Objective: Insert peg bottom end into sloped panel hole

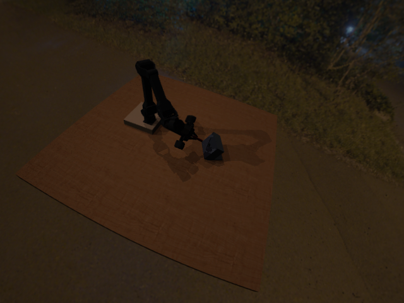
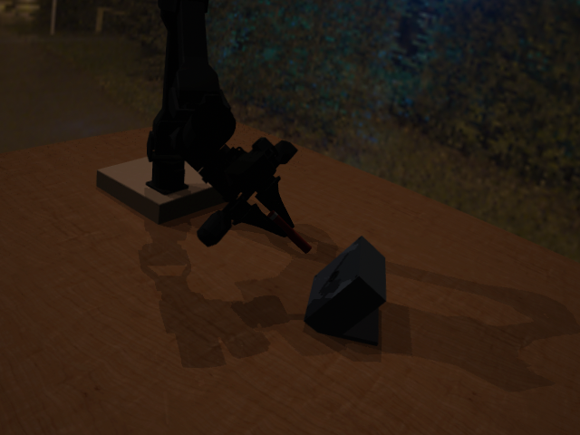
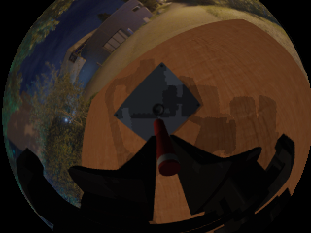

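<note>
My gripper point(image 2: 289, 230) point(image 3: 162, 139) is shut on a red round peg point(image 2: 299, 241) point(image 3: 164, 143) with a pale band near its upper end. The peg is tilted, its lower end pointing down toward the panel. In the top view the peg point(image 1: 198, 139) is small and dark. The grey sloped panel point(image 1: 209, 143) point(image 2: 349, 267) point(image 3: 146, 92) stands ahead of the fingers. Its round hole point(image 3: 158, 109) shows in the wrist view just beyond the peg's far end. In the exterior view a gap shows between the peg's tip and the panel.
The arm's pale base block point(image 1: 137, 118) point(image 2: 126, 187) stands behind the gripper on the wooden table point(image 1: 146, 196) point(image 2: 117, 398). Small dark dots mark the panel's corners in the wrist view. Shadows of the arm fall across the panel's face and the table. The scene is dim.
</note>
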`<state>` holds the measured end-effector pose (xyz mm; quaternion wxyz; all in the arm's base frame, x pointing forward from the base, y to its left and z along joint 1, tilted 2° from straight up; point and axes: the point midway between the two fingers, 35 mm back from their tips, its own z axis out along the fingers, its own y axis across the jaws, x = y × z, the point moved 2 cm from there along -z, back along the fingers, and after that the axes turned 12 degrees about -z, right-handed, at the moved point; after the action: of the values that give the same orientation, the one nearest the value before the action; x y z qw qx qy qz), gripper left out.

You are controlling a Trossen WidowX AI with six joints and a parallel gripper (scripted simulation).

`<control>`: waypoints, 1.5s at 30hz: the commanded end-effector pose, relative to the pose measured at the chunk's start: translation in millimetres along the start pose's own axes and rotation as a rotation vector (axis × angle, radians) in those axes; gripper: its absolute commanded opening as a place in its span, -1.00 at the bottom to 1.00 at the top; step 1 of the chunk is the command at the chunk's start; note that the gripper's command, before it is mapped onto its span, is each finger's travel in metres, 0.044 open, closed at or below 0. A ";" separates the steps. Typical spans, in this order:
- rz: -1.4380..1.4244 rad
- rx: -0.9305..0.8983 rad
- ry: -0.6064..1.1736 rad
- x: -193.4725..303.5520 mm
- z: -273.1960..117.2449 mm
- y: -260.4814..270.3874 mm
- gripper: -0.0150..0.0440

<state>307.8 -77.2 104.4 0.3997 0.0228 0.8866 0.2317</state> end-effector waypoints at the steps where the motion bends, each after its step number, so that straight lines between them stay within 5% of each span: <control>1: 0.005 0.003 -0.005 0.4 4.2 -1.5 -0.49; 45: -0.012 0.000 -0.049 0.4 47.5 -4.3 -0.49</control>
<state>340.8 -62.4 75.9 0.4225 0.0208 0.8766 0.2293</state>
